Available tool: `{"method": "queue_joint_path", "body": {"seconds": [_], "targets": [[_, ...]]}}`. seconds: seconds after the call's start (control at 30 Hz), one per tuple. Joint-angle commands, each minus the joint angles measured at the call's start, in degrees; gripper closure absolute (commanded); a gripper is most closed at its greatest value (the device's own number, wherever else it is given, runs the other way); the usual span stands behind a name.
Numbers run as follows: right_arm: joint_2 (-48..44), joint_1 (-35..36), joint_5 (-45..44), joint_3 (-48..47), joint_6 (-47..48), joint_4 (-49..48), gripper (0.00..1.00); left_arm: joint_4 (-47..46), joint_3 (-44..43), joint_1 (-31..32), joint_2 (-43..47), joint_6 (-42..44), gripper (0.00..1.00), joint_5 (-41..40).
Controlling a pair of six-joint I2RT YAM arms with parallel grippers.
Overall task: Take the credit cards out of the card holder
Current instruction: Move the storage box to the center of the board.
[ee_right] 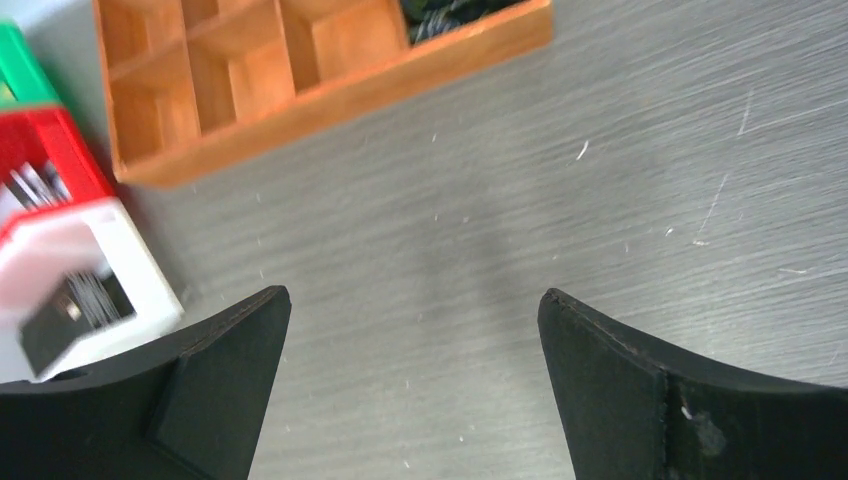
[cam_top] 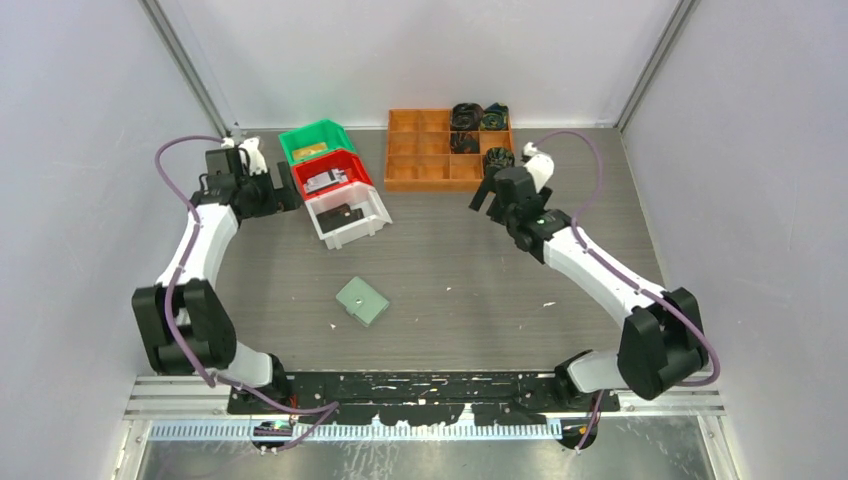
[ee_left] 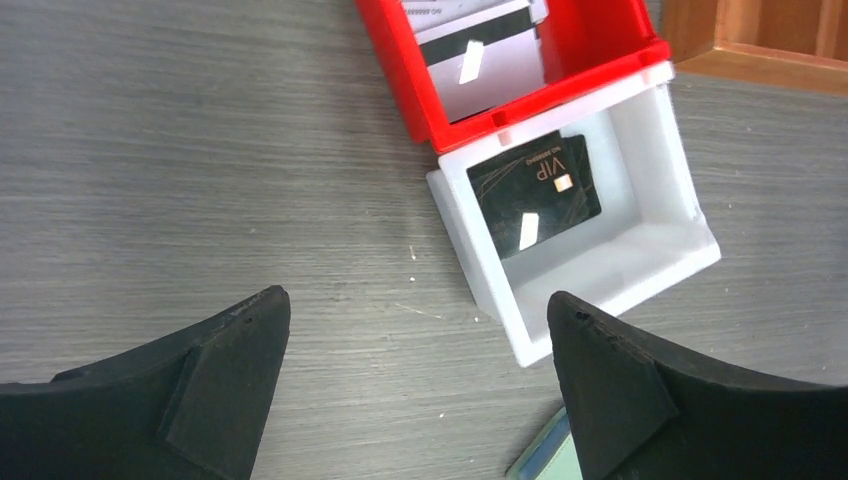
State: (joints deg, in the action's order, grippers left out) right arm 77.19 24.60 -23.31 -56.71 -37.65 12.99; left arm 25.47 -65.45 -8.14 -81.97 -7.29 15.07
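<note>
Plainly, "VIP" shows on the black card [ee_left: 512,195] in the white bin [ee_left: 622,272].

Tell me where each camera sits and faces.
Top: above and behind the robot, looking down on the left arm, right arm and card holder.
Left wrist: down past its open fingers at the white bin holding a black card.
Right wrist: down past open fingers at table and orange tray.
Shared by all: white bin.
</note>
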Motion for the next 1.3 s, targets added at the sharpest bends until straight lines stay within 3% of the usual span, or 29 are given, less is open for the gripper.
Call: {"method": "queue_joint_path", "body": {"seconds": [0.0,0.2,0.5,0.8,0.97,1.13,1.27], "targets": [[3.1,6.9,-0.8,-5.1,5.0,6.3,0.01,3.0,-6.5,1.8,-5.9,-5.8,0.0,-2.2],[5.2,14.5,1.9,-5.7,8.8,8.2,0.01,3.7,-16.2,4.8,-16.9,-8.3,0.06,-8.4],[3.7,17.8,3.9,-4.4,10.4,9.2,0.01,6.4,-30.6,5.3,-31.0,-8.0,0.31,-12.2],[3.6,18.9,6.3,-5.4,12.0,9.9,0.0,5.5,-30.7,6.3,-34.9,-5.4,0.5,-14.5],[3.0,19.8,6.6,-5.5,12.4,10.4,0.01,4.7,-30.1,6.3,-35.3,-2.7,0.67,-16.8],[1.6,20.3,6.7,-4.8,12.5,10.7,0.01,2.4,-28.1,6.2,-33.7,3.6,0.86,-20.6],[0.7,20.4,7.2,-4.4,12.3,10.8,0.01,1.3,-26.3,5.5,-32.0,9.5,0.92,-22.4]]}}
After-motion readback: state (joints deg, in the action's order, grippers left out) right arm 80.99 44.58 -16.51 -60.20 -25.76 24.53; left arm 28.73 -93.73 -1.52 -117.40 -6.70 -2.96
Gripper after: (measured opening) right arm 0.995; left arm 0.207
